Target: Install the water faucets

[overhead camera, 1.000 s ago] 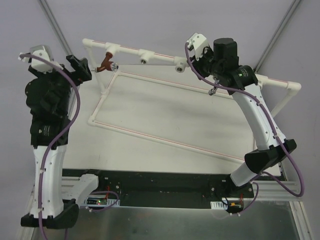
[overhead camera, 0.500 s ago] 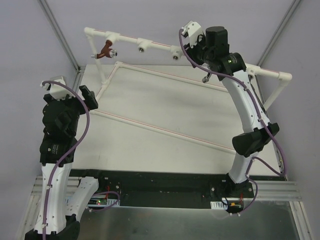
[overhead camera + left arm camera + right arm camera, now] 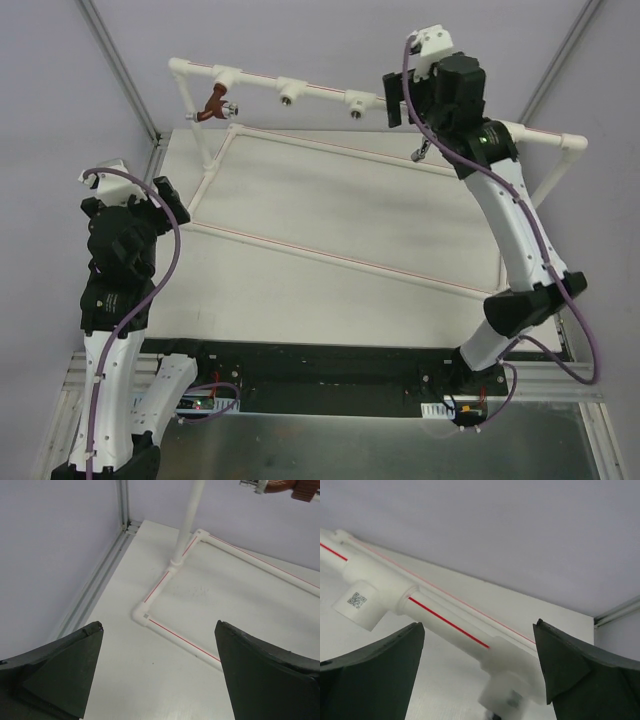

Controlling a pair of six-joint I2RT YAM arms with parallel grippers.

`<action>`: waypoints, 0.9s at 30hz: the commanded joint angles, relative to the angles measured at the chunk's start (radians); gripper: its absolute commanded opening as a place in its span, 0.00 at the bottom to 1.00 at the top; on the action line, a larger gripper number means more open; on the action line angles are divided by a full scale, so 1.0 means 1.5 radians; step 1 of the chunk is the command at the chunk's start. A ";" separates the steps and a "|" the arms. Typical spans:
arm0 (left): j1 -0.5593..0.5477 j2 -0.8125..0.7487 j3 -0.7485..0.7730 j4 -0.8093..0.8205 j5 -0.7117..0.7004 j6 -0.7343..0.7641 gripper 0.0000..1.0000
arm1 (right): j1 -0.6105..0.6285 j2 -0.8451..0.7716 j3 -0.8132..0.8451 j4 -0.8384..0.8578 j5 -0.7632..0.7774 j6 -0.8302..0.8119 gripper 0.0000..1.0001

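Note:
The reddish-brown faucet (image 3: pixel 212 103) hangs from the leftmost tee (image 3: pixel 222 75) of the raised white rail; its tip shows at the top right of the left wrist view (image 3: pixel 295 486). A small silver-grey faucet (image 3: pixel 424 151) hangs below the rail on the right, partly hidden by the right arm. My right gripper (image 3: pixel 392 100) is open and empty, close to the rail beside the third tee (image 3: pixel 356 103). In the right wrist view the rail and a tee (image 3: pixel 520 680) lie between its open jaws (image 3: pixel 479 675). My left gripper (image 3: pixel 168 197) is open and empty over the table's left side (image 3: pixel 159 675).
A white pipe frame with red lines (image 3: pixel 330 260) lies on the table, with a corner elbow (image 3: pixel 142 616) and an upright post (image 3: pixel 187 525) ahead of the left gripper. A second tee (image 3: pixel 288 92) sits on the rail. Aluminium rails (image 3: pixel 120 70) border the enclosure.
The left arm has drawn back from the reddish-brown faucet to the table's left side. The right gripper has risen a little beside the rail. The pipe frame appears shifted in the view since the earliest frame.

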 commanded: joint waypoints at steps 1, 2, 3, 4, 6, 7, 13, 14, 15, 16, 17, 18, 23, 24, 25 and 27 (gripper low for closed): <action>0.002 0.006 0.032 0.056 -0.094 0.040 0.99 | -0.006 -0.190 -0.063 0.171 0.127 0.064 0.99; 0.002 0.007 0.032 0.070 -0.106 0.045 0.99 | -0.006 -0.218 -0.087 0.177 0.140 0.063 0.99; 0.001 0.008 0.031 0.087 -0.117 0.047 0.99 | -0.006 -0.245 -0.124 0.190 0.148 0.061 0.99; 0.002 0.009 0.032 0.101 -0.124 0.049 0.99 | -0.006 -0.277 -0.167 0.207 0.159 0.063 0.99; 0.002 0.012 0.036 0.121 -0.139 0.052 0.99 | -0.006 -0.345 -0.256 0.267 0.172 0.063 0.99; 0.002 0.014 0.038 0.130 -0.146 0.054 0.99 | -0.006 -0.378 -0.302 0.289 0.178 0.061 0.99; 0.002 0.015 0.026 0.197 -0.216 0.071 0.99 | -0.007 -0.543 -0.532 0.397 0.244 0.060 0.99; 0.002 0.014 0.017 0.215 -0.226 0.075 0.99 | -0.006 -0.567 -0.570 0.410 0.254 0.064 0.99; 0.002 0.012 0.008 0.232 -0.234 0.076 0.99 | -0.007 -0.592 -0.598 0.425 0.264 0.070 0.99; 0.002 0.009 -0.001 0.253 -0.240 0.076 0.99 | -0.006 -0.611 -0.627 0.439 0.276 0.074 0.99; 0.002 0.003 -0.009 0.271 -0.244 0.076 0.99 | -0.007 -0.629 -0.650 0.444 0.290 0.083 0.99; 0.002 0.001 -0.017 0.281 -0.246 0.076 0.99 | -0.007 -0.644 -0.665 0.446 0.302 0.091 0.99; 0.002 0.005 -0.048 0.362 -0.247 0.096 0.99 | -0.007 -0.664 -0.712 0.450 0.337 0.107 0.99; 0.002 0.010 -0.048 0.369 -0.246 0.097 0.99 | -0.007 -0.661 -0.715 0.456 0.344 0.107 0.99; 0.002 0.015 -0.045 0.369 -0.244 0.097 0.99 | -0.006 -0.658 -0.716 0.462 0.347 0.107 0.99; 0.002 0.023 -0.041 0.369 -0.242 0.094 0.99 | -0.007 -0.648 -0.714 0.477 0.352 0.106 0.99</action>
